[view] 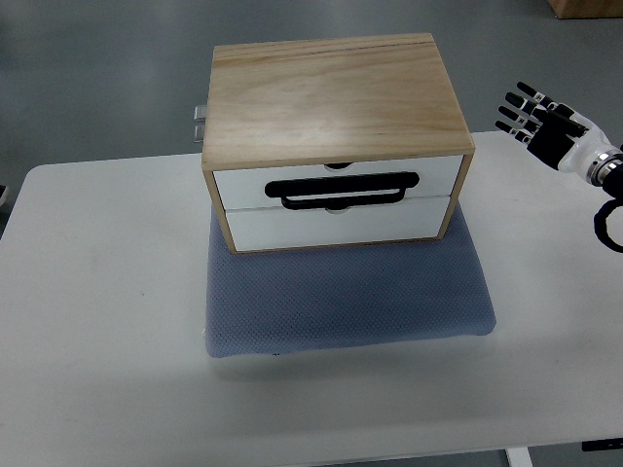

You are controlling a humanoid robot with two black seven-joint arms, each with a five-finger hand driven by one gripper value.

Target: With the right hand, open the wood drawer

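A wooden drawer box (336, 146) is sitting at the centre of the view, on a blue-grey padded mat (350, 302) that is lying on a white desk (97, 311). The box's long axis is running left to right across the picture, and its front is facing the camera, turned very slightly toward the right. The front is showing two white drawer faces stacked one above the other: the upper drawer (336, 180) and the lower drawer (336, 222), both sitting flush with the wooden frame (neither is pulled out). A black loop handle (343, 190) is lying horizontally across the seam between the two faces; which drawer it belongs to is not clear. The plain pale wood top is showing grain but no readable writing, label or brand. A small metal fitting (199, 122) is sticking out at the box's left side.

The right robot hand (545, 122), black and white, is hovering at the right edge, well apart from the box and lower than its top, with fingers spread and holding nothing. A black cable loop (610, 224) is hanging below its wrist.
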